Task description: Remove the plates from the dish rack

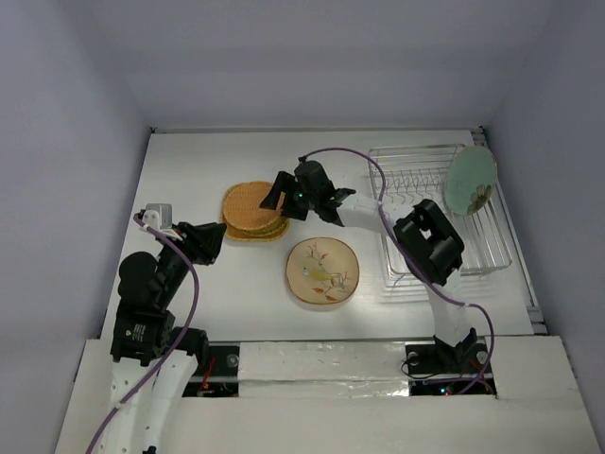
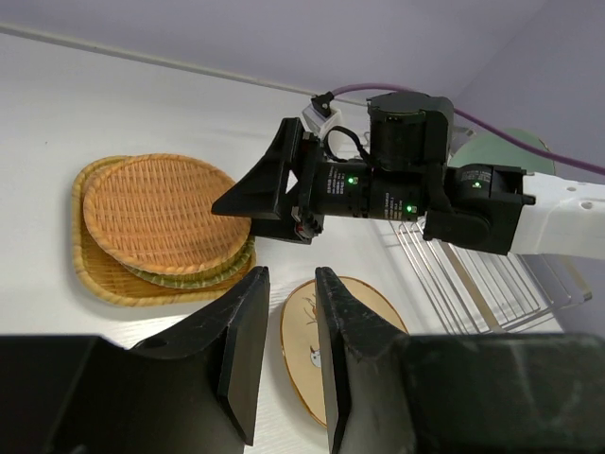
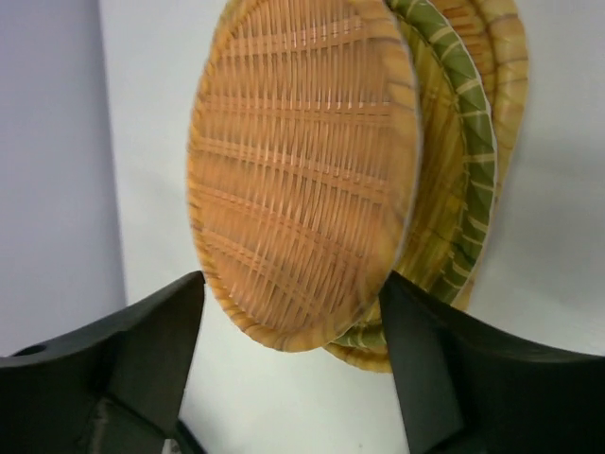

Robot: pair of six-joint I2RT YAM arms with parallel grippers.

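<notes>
Three woven plates lie stacked on the table: the orange round plate (image 1: 251,204) (image 2: 159,210) (image 3: 302,161) on top, the yellow-green checked plate (image 3: 461,170) (image 2: 204,276) under it, and the orange rounded-square plate (image 3: 508,85) (image 2: 102,280) at the bottom. The cream branch-and-flower plate (image 1: 322,271) (image 2: 367,310) lies flat beside them. The pale green plate (image 1: 470,182) (image 2: 503,149) stands in the dish rack (image 1: 492,248) (image 2: 473,279). My right gripper (image 1: 273,197) (image 3: 293,288) is open, its jaws spread wide at the stack's near edge. My left gripper (image 1: 214,242) (image 2: 291,276) is narrowly open and empty.
The right arm (image 1: 430,241) reaches leftward from the rack across the table's middle, above the cream plate's far side. White walls close in the table at the back and sides. A purple cable (image 1: 364,165) loops over the right arm.
</notes>
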